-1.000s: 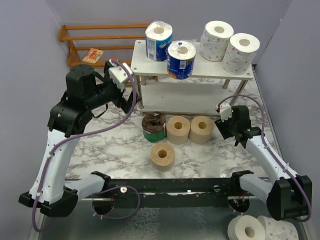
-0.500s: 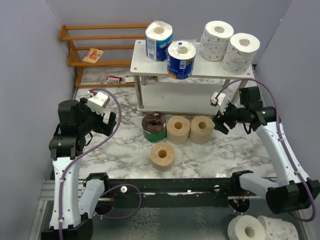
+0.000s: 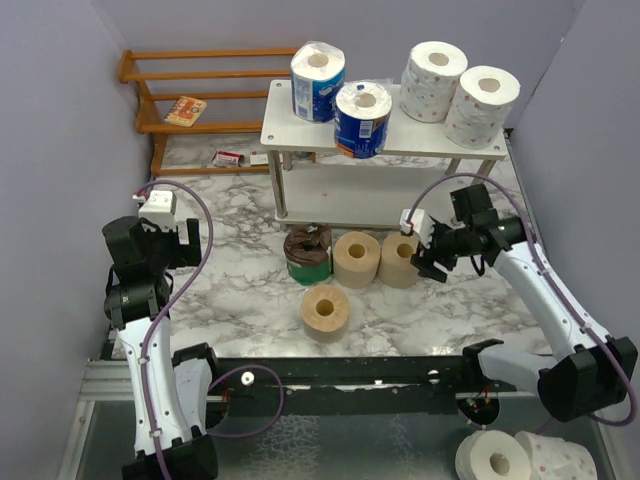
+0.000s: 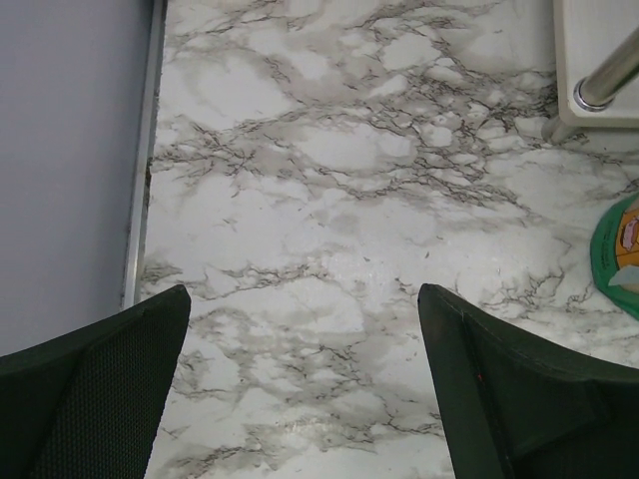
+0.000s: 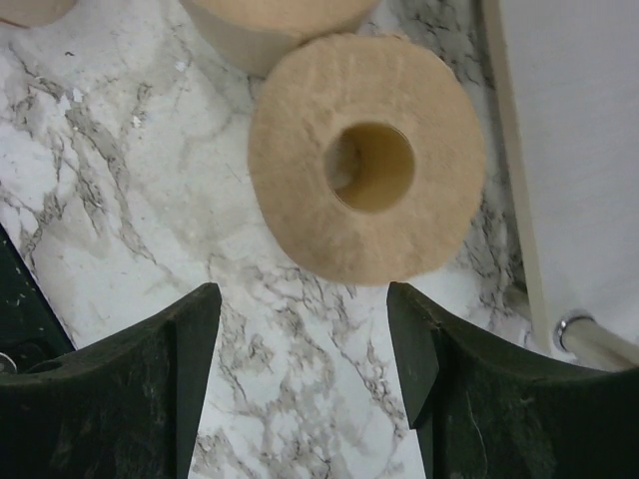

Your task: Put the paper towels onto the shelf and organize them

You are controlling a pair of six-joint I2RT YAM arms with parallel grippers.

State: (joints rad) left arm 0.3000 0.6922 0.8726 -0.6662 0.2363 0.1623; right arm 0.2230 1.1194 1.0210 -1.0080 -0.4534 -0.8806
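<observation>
Right gripper (image 5: 305,304): jaws apart, nothing between them. It is poised just short of a tan roll (image 5: 364,160) that stands on end, hollow core facing the wrist camera. No contact visible between fingers (image 5: 170,369) and roll. This roll sits on the marble table (image 3: 240,290), close beside the shelf's front leg.

Left gripper (image 4: 302,299): spread wide, empty, over bare marble on the left side, well apart from every roll.

On the table in front of the shelf (image 3: 400,150): a second tan roll (image 3: 356,258) next to the first, and a dark brown roll with a green band (image 3: 307,255) to its left. A third tan roll (image 3: 325,310) stands alone, nearer the arm bases.

Top tier: two blue-wrapped rolls (image 3: 317,80) on the left, two white dotted rolls (image 3: 433,80) on the right, all upright.

Lower tier (image 3: 360,200): looks bare as far as the overhead view shows.

Assessment: about half done. Four rolls are shelved and four are left on the table. The top tier is close to full, so the remaining rolls probably go on the lower tier. The tan roll in front of the right gripper looks like the next pick. The nearby leg and neighbouring roll leave little room.
</observation>
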